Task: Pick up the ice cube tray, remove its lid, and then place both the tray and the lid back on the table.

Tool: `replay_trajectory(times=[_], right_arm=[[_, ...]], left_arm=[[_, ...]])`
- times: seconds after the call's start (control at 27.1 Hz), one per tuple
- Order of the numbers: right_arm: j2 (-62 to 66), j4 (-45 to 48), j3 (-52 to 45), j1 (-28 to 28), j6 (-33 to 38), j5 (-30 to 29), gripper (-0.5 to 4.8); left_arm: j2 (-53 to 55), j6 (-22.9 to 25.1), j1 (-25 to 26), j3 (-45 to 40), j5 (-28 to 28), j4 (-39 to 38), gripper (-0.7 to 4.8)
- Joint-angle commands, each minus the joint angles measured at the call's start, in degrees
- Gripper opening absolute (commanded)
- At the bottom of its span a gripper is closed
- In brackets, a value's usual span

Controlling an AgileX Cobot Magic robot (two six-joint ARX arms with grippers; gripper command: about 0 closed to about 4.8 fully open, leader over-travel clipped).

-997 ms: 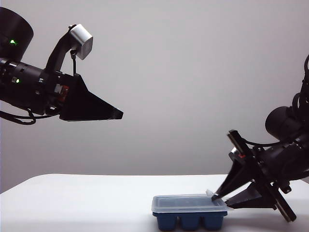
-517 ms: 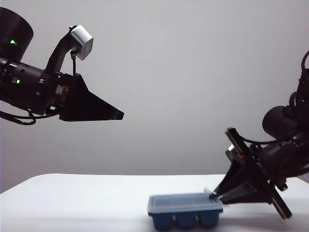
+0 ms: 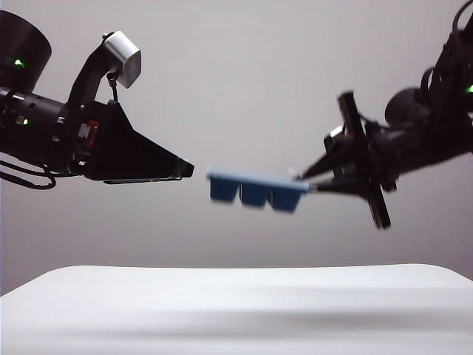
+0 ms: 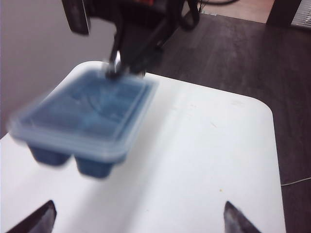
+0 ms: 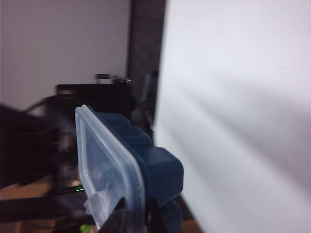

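Note:
The dark blue ice cube tray [image 3: 255,194] hangs level in the air, high above the white table [image 3: 222,299], with the frosted lid [image 3: 251,178] still on it. My right gripper [image 3: 303,180] is shut on the rim at the tray's right end, pinching lid and tray together [image 5: 138,218]. My left gripper [image 3: 185,170] is level with the tray, just short of its left end and not touching it. In the left wrist view the left gripper [image 4: 138,216] stands wide open and empty, with the tray [image 4: 87,121] ahead of it.
The white table [image 4: 204,160] has rounded corners, with dark floor [image 4: 252,53] beyond its edge. Both black arms [image 3: 44,133] reach in from the sides at about the same height, well above the tabletop.
My right gripper closed on the tray's end and lifted tray and lid off the table, up and leftward to the left gripper's height. The left arm stayed in place.

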Motion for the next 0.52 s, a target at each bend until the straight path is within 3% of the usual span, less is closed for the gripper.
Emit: replay_trajectory(times=[0.04, 0.52], right_arm=[[-2.75, -0.22, 0.15, 1.25, 1.86, -6.21, -0.01], [-3.69, -0.28, 0.15, 8.85, 1.9, -5.68, -0.01]], left_arm=[[-0.11, 0.02, -0.04, 0.13, -0.79, 2.6, 4.79], [-0.11, -4.13, -0.04, 0.13, 0.81, 9.33, 4.79]])
